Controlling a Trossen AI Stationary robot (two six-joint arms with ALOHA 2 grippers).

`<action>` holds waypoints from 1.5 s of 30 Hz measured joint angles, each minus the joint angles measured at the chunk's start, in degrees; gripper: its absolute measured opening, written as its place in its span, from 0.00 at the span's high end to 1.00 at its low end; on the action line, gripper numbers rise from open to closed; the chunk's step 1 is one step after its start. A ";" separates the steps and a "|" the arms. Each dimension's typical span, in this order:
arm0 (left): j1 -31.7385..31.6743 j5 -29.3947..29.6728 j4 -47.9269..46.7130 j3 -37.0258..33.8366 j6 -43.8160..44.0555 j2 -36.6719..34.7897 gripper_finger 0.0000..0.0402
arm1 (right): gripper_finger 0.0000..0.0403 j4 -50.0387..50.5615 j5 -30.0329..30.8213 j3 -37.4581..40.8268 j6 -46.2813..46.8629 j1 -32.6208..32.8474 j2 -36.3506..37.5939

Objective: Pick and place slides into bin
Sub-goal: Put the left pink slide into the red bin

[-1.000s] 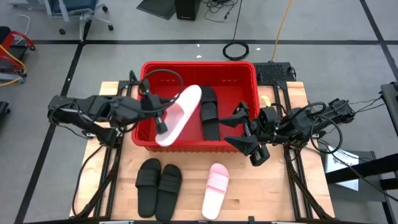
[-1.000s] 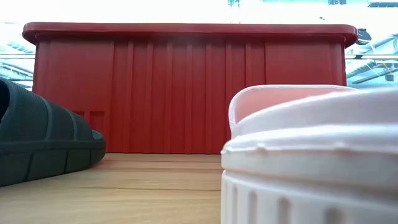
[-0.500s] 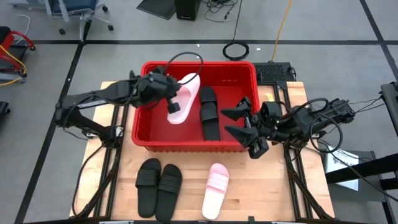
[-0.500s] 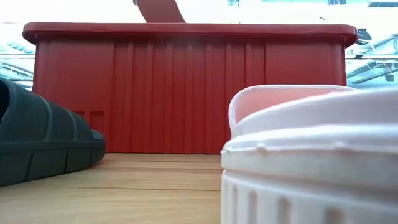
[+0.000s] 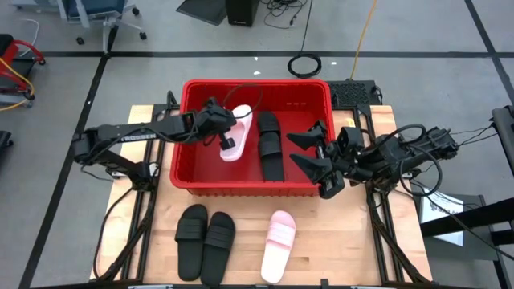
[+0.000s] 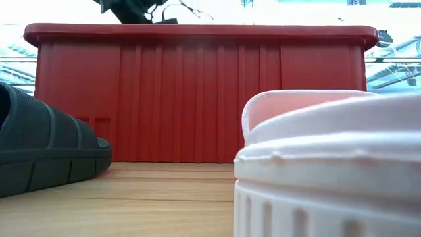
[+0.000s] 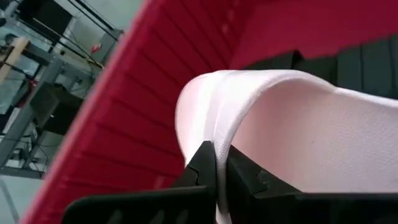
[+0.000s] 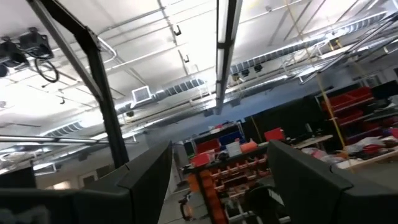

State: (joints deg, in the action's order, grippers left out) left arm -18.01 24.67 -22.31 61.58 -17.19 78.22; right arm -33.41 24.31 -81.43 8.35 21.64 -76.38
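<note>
Pale pink slide (image 5: pixel 237 132) has dropped lower and further into the bin (image 5: pixel 189 181) over the last second, from hanging across the front-left wall to sitting inside beside the black slide (image 5: pixel 270 144) already in there; looks like it's at or near the bin floor, so release is probably next. Left gripper (image 5: pixel 222 139) reaches in over the bin's left wall, arm stretched out long and low; its jaws are pinching the slide's edge, clear in the left wrist view (image 7: pixel 217 177). Right gripper (image 5: pixel 315 160) has shifted only a little, hovering at the bin's right wall, tilted up, jaws spread wide, holding nothing. Left on the table (image 5: pixel 361 253) in front of the bin: two black slides (image 5: pixel 206 241) side by side and one pink slide (image 5: pixel 278 245).
</note>
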 joint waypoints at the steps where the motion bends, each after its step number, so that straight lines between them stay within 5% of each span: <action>1: -0.15 0.10 0.53 -0.92 -0.20 0.40 0.99 | 0.37 0.00 0.00 0.01 -0.05 -0.27 0.00; 28: -6.14 -3.00 17.28 -3.96 -5.67 20.24 0.94 | 0.37 0.39 2.91 0.01 1.87 -3.25 -0.02; 45: -7.21 -6.95 20.51 -3.96 -8.79 22.44 0.89 | 0.37 1.10 4.53 0.02 2.86 -3.35 -0.04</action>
State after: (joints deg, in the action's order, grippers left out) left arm -25.21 17.72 -1.80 57.63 -25.98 100.66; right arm -32.32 28.84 -81.41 11.21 18.28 -76.42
